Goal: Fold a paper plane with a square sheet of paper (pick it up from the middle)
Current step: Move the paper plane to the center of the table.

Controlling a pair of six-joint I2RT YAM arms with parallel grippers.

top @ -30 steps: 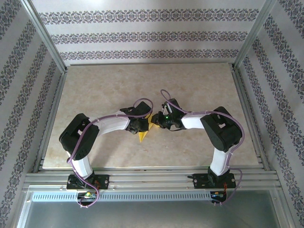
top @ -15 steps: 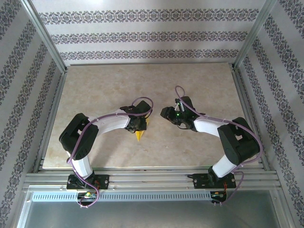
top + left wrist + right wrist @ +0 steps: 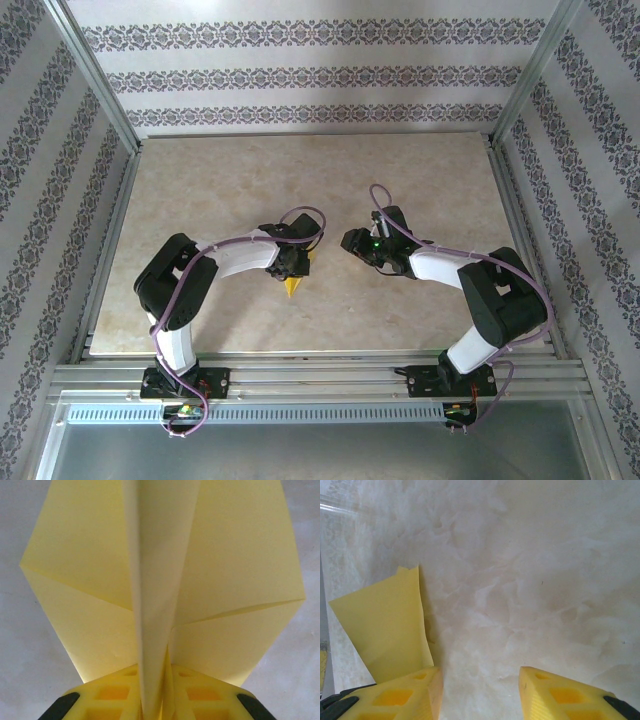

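Nearly done: the paper plane, creased with wings out, is pinched by its keel in the left gripper. Right gripper hovers beside it, spread and empty; only tidying seems left.

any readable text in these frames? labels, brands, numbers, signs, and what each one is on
No readable text.
paper plane: plain yellow, nothing printed on it.
table: marbled surface, no marks.
wallpaper: ornamental bands, not lettering.
arm bases: any labels there are too small to read.
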